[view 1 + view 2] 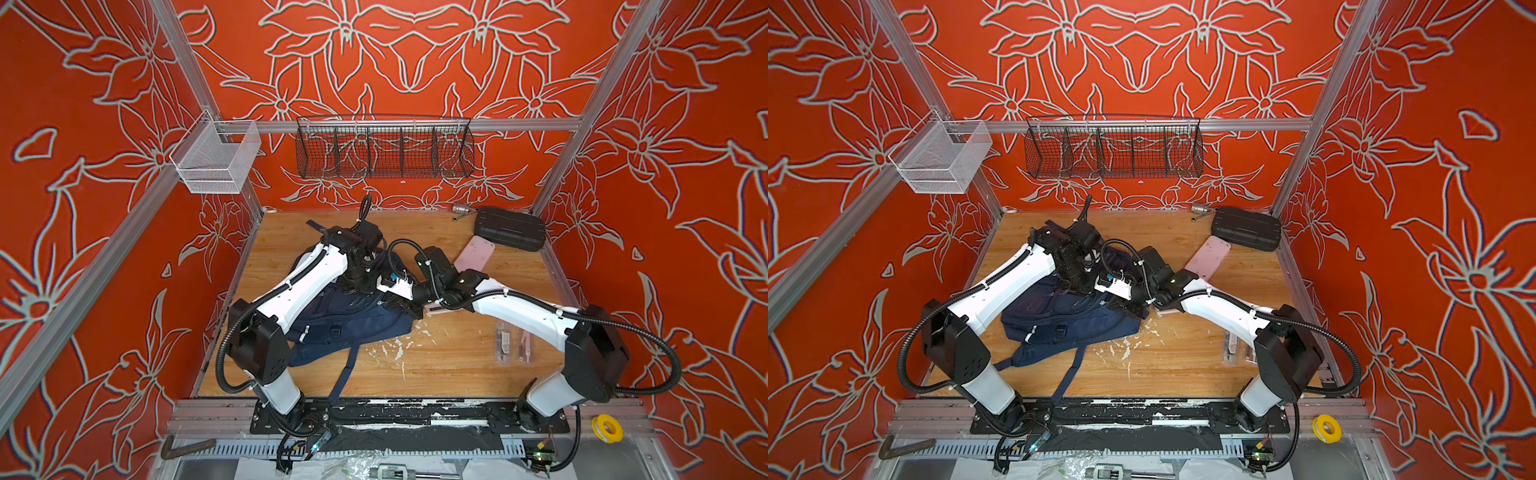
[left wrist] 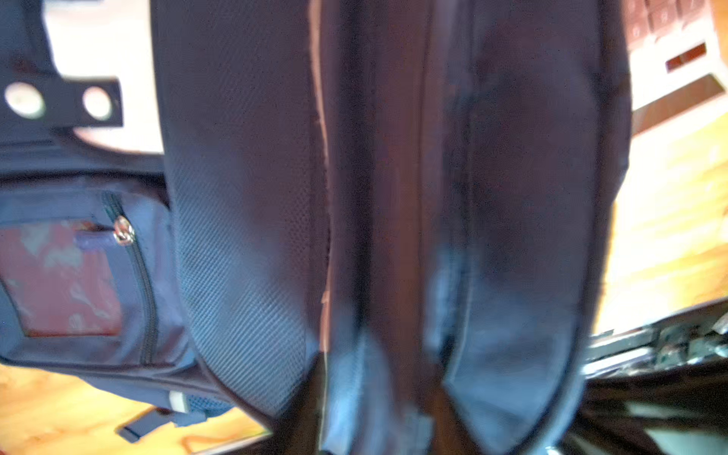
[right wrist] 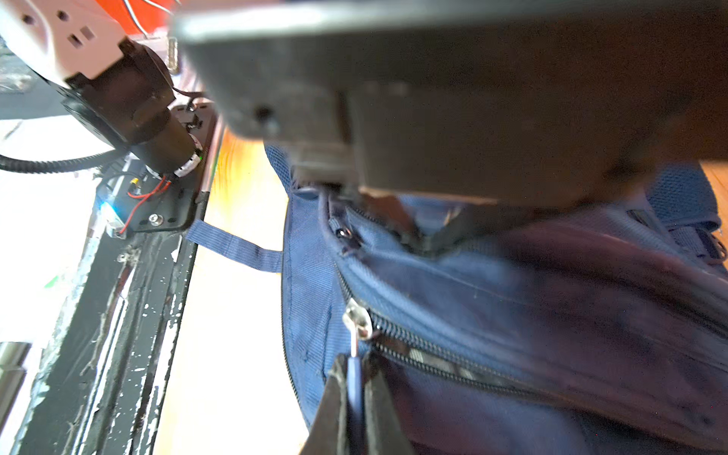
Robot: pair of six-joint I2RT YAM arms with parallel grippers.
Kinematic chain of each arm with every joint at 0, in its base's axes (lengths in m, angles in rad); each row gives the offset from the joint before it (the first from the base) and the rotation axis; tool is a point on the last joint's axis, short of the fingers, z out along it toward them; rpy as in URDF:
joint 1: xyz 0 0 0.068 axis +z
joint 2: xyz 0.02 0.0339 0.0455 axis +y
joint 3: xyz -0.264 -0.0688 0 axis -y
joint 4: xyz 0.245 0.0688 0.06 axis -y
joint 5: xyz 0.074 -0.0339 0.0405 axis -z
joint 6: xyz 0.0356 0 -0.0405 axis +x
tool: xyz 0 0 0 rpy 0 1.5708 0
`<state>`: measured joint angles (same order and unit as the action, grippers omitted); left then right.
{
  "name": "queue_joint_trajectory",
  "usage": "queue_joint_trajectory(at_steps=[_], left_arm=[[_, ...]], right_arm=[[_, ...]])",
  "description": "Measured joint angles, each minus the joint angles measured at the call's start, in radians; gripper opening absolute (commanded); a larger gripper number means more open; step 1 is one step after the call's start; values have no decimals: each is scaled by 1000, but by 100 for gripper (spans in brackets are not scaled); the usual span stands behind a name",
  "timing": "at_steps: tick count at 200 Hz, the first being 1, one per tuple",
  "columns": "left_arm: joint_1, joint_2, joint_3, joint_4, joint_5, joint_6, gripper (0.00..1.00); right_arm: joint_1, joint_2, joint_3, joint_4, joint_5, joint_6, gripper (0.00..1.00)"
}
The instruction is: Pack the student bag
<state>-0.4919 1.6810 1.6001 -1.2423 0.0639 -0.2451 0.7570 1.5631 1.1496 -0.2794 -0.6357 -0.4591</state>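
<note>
The student bag [image 1: 349, 320] [image 1: 1067, 322] is a navy backpack lying on its side on the wooden table, straps trailing toward the front edge. My left gripper [image 1: 360, 286] reaches down onto its upper side. In the right wrist view its dark fingertips [image 3: 429, 238] close on a fold of the bag's fabric beside a zip. Blurred navy fabric [image 2: 244, 197] fills the left wrist view. My right gripper [image 3: 356, 378] is shut on the blue pull tab [image 3: 354, 370] of a silver zip slider [image 3: 356, 319] on the bag [image 3: 472, 299].
A black ribbed hard case [image 1: 510, 228] and a flat pink item [image 1: 473, 257] lie at the back right. Two clear packets [image 1: 504, 340] lie front right. A black wire basket [image 1: 384, 149] hangs on the back rail and a white mesh basket [image 1: 216, 160] on the left rail.
</note>
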Motion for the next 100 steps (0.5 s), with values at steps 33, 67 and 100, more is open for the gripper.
queue_joint_trajectory(at_steps=[33,67,100], left_arm=[[2,7,6,3,47,-50,0],[76,-11,-11,45,160,-159,0],[146,-70,-25,79,264,-280,0]], right_arm=[[2,0,0,-8,36,1,0],[34,-17,16,-37,105,23,0],[105,-25,50,-42,211,94,0]])
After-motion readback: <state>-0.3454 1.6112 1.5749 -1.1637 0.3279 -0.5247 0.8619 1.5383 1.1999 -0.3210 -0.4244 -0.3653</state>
